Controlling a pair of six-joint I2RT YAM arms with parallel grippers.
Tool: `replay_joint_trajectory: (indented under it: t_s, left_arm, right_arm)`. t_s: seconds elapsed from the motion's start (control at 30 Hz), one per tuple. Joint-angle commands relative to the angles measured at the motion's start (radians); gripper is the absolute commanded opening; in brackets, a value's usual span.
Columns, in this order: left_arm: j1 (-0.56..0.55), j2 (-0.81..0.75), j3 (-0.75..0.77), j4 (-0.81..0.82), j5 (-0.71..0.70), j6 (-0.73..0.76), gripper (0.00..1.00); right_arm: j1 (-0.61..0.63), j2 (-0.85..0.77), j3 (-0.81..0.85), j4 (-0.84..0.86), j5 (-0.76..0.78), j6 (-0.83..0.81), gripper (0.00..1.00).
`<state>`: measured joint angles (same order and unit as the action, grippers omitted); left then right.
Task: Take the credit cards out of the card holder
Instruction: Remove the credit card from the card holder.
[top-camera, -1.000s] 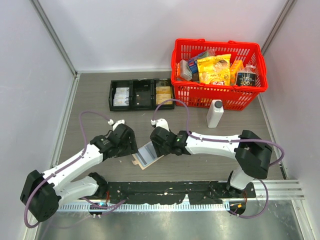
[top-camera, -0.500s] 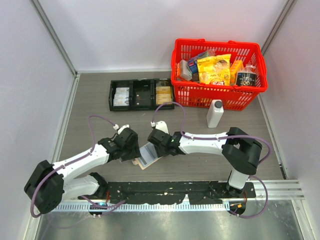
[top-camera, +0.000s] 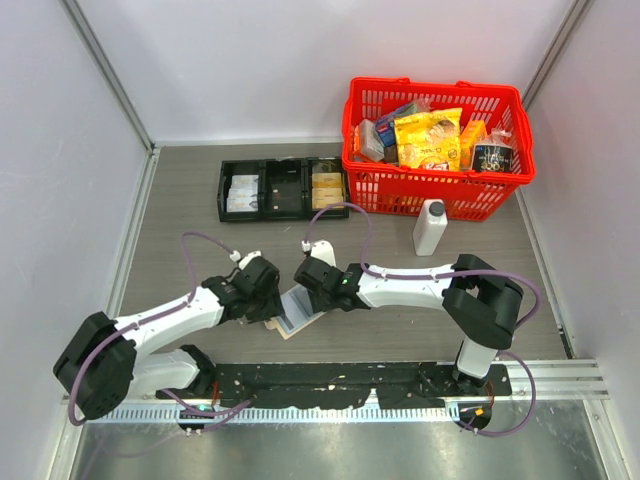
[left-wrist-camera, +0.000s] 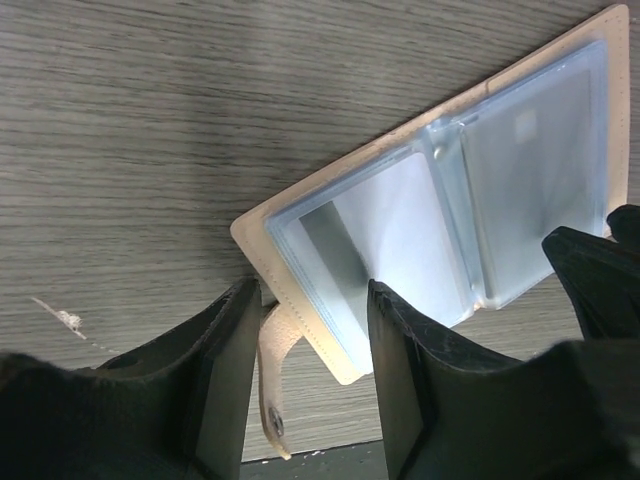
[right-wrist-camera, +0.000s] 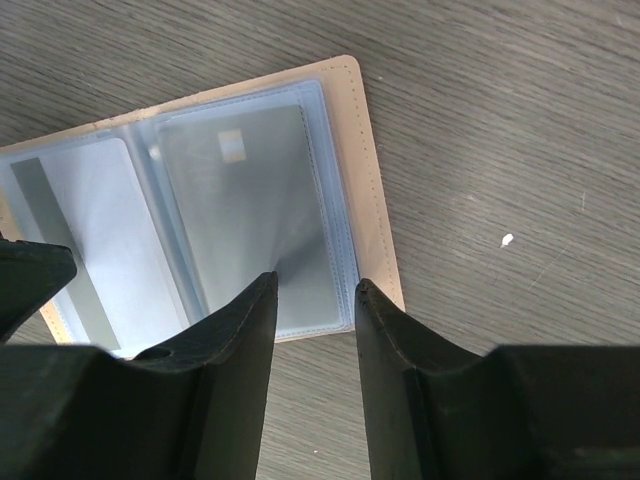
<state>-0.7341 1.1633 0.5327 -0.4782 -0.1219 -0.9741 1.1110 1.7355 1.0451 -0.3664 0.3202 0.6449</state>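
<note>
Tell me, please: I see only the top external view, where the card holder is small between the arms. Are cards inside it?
Observer: Yes. The right wrist view shows a grey credit card with a small pale square, inside a clear sleeve.
Operator: Only one?
Observer: The left wrist view shows a second card with a dark stripe on the other side.
Operator: Where is the left gripper?
Observer: Its jaws stand open astride the snap tab at the card holder corner.
</note>
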Motion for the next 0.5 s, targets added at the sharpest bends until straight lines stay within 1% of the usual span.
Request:
replay_joint_trajectory:
  t_s: [0.0,0.2,0.4,0.47]
  left_arm:
    - [-0.010,0.030,-0.005,0.047,0.014,-0.025,0.50]
    - [-0.024,0.055,-0.019,0.076,0.025,-0.043,0.48]
    - [-0.034,0.068,-0.026,0.118,0.036,-0.061,0.46]
    - [-0.039,0.072,-0.031,0.139,0.041,-0.069,0.45]
  right_arm:
    - [0.006,-0.027,-0.011,0.020,0.029,0.047,0.41]
    - [0.004,-0.013,-0.013,0.003,0.002,0.050,0.39]
    - [0.006,0.006,-0.022,-0.032,0.006,0.073,0.38]
    - [0.006,0.001,-0.029,-0.031,0.002,0.073,0.36]
